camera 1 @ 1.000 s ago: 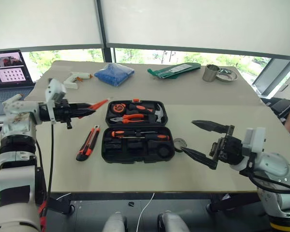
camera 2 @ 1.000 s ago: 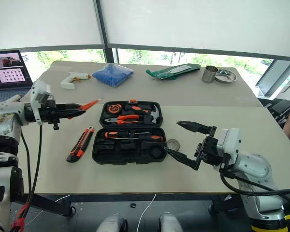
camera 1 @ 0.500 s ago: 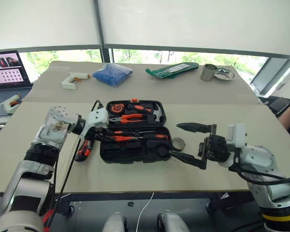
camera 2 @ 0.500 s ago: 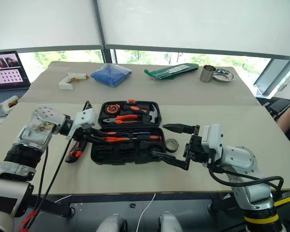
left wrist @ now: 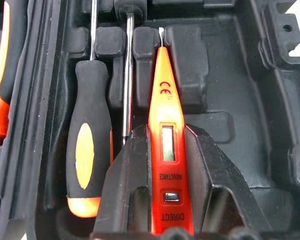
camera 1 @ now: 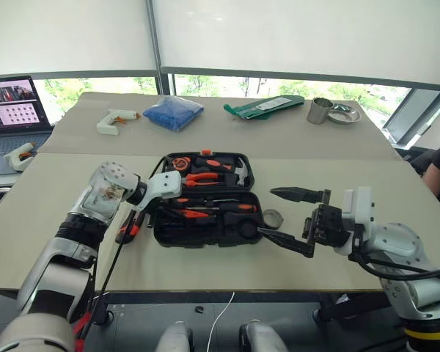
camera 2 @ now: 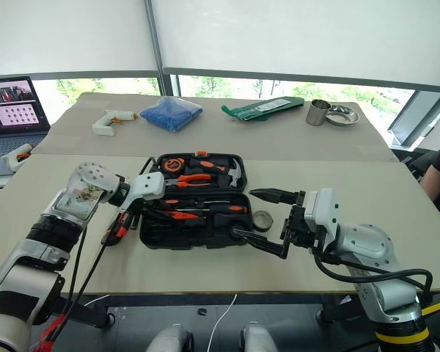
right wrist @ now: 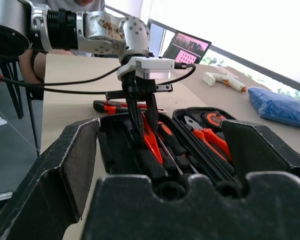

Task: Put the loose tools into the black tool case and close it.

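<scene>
While the left gripper [left wrist: 170, 165] clamps the slim orange screwdriver [left wrist: 165, 125] inside the black tool case [camera 1: 205, 227], beside two stowed screwdrivers [left wrist: 90, 145], the right gripper [camera 1: 297, 220] stands released.

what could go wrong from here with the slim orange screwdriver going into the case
1. The left gripper grips the slim all-orange screwdriver above the open black plastic tool case, its tip near a moulded slot; released slightly off line, it may lie across the ribs and block the lid.
2. A black-and-orange-handled screwdriver lies right beside it, so the fingers could nudge it out of its slot.
3. The black-and-orange utility knife and small dark tape roll lie outside the case.
</scene>
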Controlling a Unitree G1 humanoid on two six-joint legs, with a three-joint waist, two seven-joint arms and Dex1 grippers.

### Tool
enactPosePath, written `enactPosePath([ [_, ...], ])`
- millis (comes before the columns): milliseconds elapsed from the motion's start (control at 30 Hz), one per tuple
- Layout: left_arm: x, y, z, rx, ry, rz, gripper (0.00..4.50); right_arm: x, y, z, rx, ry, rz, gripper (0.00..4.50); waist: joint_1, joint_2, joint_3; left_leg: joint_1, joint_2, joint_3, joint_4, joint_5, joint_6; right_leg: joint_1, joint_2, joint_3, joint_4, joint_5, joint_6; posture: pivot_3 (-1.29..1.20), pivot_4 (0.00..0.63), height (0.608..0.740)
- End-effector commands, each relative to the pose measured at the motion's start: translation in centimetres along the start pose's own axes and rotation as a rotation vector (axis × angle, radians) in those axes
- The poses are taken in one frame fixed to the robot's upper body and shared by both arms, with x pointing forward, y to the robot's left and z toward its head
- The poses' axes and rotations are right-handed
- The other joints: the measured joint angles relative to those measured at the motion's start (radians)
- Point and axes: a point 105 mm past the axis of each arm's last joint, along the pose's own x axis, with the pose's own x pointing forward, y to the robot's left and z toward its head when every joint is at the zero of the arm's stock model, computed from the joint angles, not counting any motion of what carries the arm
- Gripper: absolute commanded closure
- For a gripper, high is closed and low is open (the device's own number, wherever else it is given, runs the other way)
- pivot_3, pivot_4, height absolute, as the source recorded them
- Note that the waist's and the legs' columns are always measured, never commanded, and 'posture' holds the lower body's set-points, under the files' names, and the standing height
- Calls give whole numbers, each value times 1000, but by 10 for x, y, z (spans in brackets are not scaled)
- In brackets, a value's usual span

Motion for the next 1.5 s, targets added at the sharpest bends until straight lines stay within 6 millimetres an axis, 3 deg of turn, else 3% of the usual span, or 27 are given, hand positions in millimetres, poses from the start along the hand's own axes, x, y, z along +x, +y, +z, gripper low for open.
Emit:
enactPosePath([
  [33, 1, 6, 1, 16, 38, 20, 4026, 1, 2, 7, -36, 5, 4, 0, 2, 0, 0, 0, 0, 0, 0, 0, 0, 0, 0, 0, 0, 0, 0, 0, 150, 740],
  [267, 3, 6, -1, 0, 20, 33, 4026, -2, 4, -6, -3, 86, 23, 0, 4, 0, 0, 1, 0, 0, 2, 0, 0, 1, 0, 0, 1, 0, 1, 0, 150, 740],
  [333, 1, 10, 4, 6, -45, 76, 3018, -4, 4, -7, -2, 102, 33, 0, 4, 0, 0, 1, 0, 0, 2, 0, 0, 1, 0, 0, 1, 0, 1, 0, 150, 740],
  [533, -25, 14, 23, 7, -263, 117, 1001, -8, 11, -4, 16, 82, 59, 0, 3, 0, 0, 0, 0, -1, 2, 0, 0, 1, 0, 0, 1, 0, 1, 0, 150, 740],
  [667, -46, 19, 29, -23, -336, 149, 1001, -8, 16, -7, 35, 77, 78, 0, 2, 0, 0, 0, 0, -1, 2, 0, 0, 0, 0, 0, 0, 1, 0, 0, 150, 740],
  [833, -41, 22, 34, -13, -405, 176, 1001, -3, 12, -4, 26, 44, 72, 0, 4, 0, 0, 0, 0, 0, 2, 0, 0, 1, 0, 0, 1, 0, 1, 0, 150, 740],
  [867, -35, 19, 34, -14, -417, 158, 1518, -1, 11, -3, 23, 34, 70, 0, 5, 0, 0, 0, 0, -1, 2, 0, 0, 1, 0, 0, 1, 0, 1, 0, 150, 740],
  [900, -29, 17, 32, -10, -419, 148, 1682, 1, 10, -2, 18, 27, 69, 0, 5, 0, 0, 0, 0, -1, 3, 0, 0, 1, 0, 0, 1, 0, 1, 0, 150, 740],
  [1167, 1, 0, -1, -48, -362, 119, 4493, 8, 6, 1, -1, -5, 61, 0, -2, 0, 0, 0, 0, -1, 3, 0, 0, 1, 0, 0, 1, 2, -2, 0, 150, 740],
  [1500, 17, -8, -20, -84, -313, 129, 4493, 9, 8, -1, 10, -9, 59, 0, 3, 0, 0, 1, 0, 0, 3, 0, 0, 2, 0, 0, 1, 2, -2, 0, 150, 740],
])
